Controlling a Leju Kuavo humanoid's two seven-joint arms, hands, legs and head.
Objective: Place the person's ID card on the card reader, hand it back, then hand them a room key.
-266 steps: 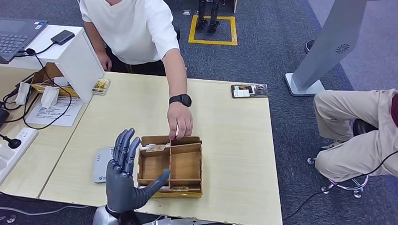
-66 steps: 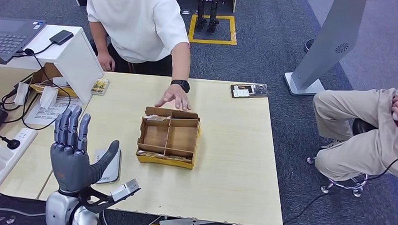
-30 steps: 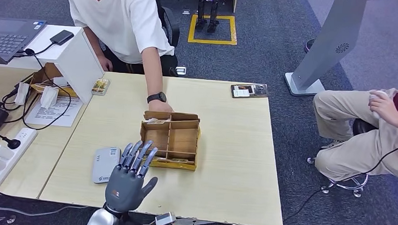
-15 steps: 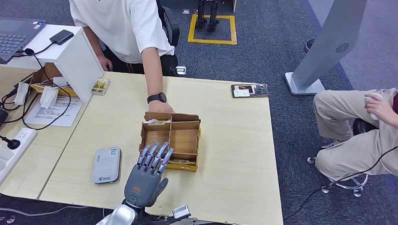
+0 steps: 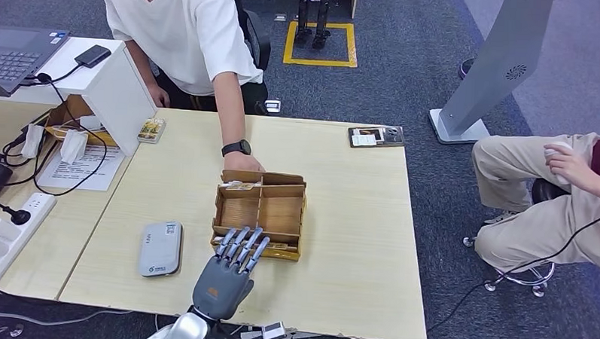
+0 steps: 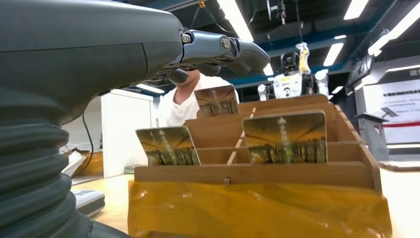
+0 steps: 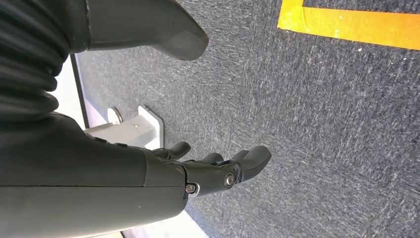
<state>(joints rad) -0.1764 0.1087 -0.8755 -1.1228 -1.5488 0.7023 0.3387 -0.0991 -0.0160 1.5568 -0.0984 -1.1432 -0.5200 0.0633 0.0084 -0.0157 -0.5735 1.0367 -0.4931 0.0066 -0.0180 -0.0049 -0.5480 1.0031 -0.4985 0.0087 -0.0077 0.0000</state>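
Note:
A wooden divided box (image 5: 260, 211) sits mid-table and holds room key cards (image 5: 272, 245) standing along its near wall. My left hand (image 5: 229, 276) hovers at the box's near edge, fingers stretched out over it and holding nothing. In the left wrist view the box (image 6: 257, 174) has yellow tape on its front, with two picture cards (image 6: 285, 137) behind the front wall and one further back. The left hand's fingers (image 6: 218, 47) reach above them. The grey card reader (image 5: 160, 248) lies left of the box. My right hand (image 7: 213, 168) hangs over the carpet, fingers apart, holding nothing.
A person in a white shirt (image 5: 185, 30) rests a hand (image 5: 242, 163) on the box's far edge. A small dark holder (image 5: 376, 136) lies at the table's far right. Cables and a power strip (image 5: 9, 227) lie left. A second person (image 5: 552, 201) sits at the right.
My left hand has moved right, from beside the card reader to the box's near edge. The box has shifted slightly to the right under the person's hand.

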